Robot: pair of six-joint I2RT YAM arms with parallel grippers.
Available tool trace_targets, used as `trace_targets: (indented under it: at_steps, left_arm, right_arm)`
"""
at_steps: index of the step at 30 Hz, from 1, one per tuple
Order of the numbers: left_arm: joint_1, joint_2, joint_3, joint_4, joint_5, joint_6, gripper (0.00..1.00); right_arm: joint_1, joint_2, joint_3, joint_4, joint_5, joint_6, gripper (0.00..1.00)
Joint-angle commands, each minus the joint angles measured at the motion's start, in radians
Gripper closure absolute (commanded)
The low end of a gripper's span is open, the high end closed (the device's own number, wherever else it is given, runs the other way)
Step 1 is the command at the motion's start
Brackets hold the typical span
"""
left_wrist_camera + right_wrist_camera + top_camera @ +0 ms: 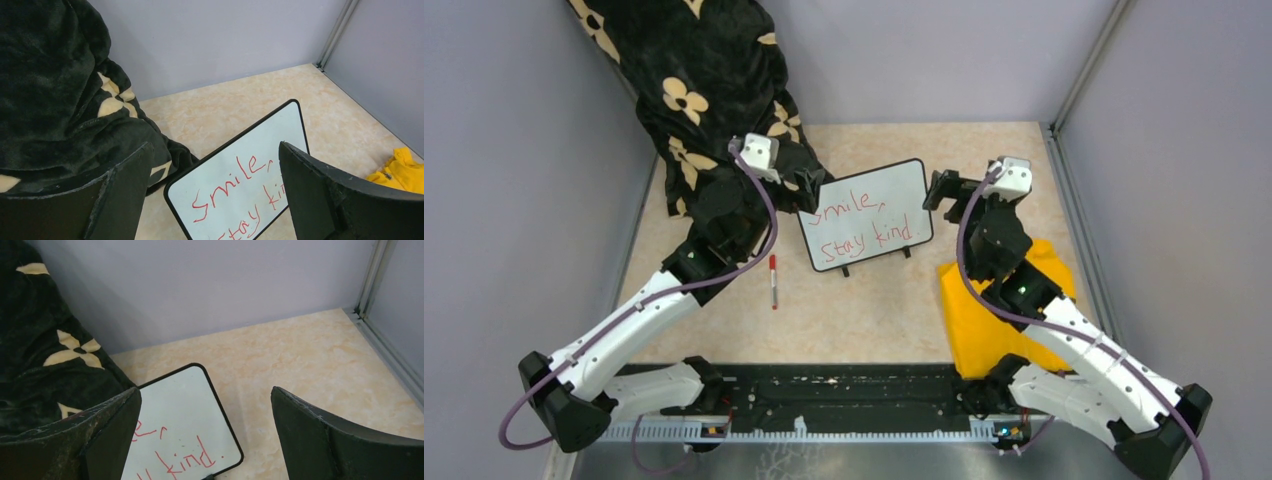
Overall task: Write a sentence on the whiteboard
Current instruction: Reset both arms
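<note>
1. Red marker words, the sentence (864,222) "Smile, Stay kind.", fill the whiteboard (899,190), which stands tilted at the centre of the frame on the table (874,310).
2. My left tool (811,190) hangs by the board's left edge, spread wide and empty.
3. My right tool (941,189) hangs by its right edge, likewise spread and empty.
4. A red pen (773,281) lies lower left of the board.

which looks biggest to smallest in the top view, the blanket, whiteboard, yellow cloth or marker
1. blanket
2. whiteboard and yellow cloth, about alike; the right arm hides part of the cloth
3. marker
</note>
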Motion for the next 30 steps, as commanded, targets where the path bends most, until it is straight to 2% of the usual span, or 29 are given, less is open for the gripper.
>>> trace_targets:
  at_steps: [1,4,10,16,25,30]
  left_arm:
    - [-0.01,-0.027,-0.023,0.061,-0.009,0.016,0.01]
    - [-0.011,-0.022,-0.025,0.062,-0.013,0.019,0.01]
    - [-0.017,-0.025,-0.03,0.067,0.015,0.015,0.01]
    - [-0.017,-0.035,-0.031,0.068,0.014,0.008,0.01]
    - [-0.017,-0.056,-0.036,0.071,0.025,0.01,0.01]
    - [-0.017,-0.054,-0.043,0.078,0.025,0.005,0.01]
  right_arm:
    - [-0.069,0.056,0.119,-0.205,-0.12,0.221,0.01]
    - [-0.076,0.085,0.151,-0.253,-0.117,0.254,0.01]
    - [-0.077,-0.006,0.036,-0.142,-0.022,0.225,0.01]
    - [-0.077,-0.056,0.012,-0.123,-0.001,0.167,0.02]
    - [-0.076,-0.049,0.056,-0.124,-0.168,0.118,0.01]
    - [-0.076,-0.027,0.044,-0.124,-0.175,0.112,0.01]
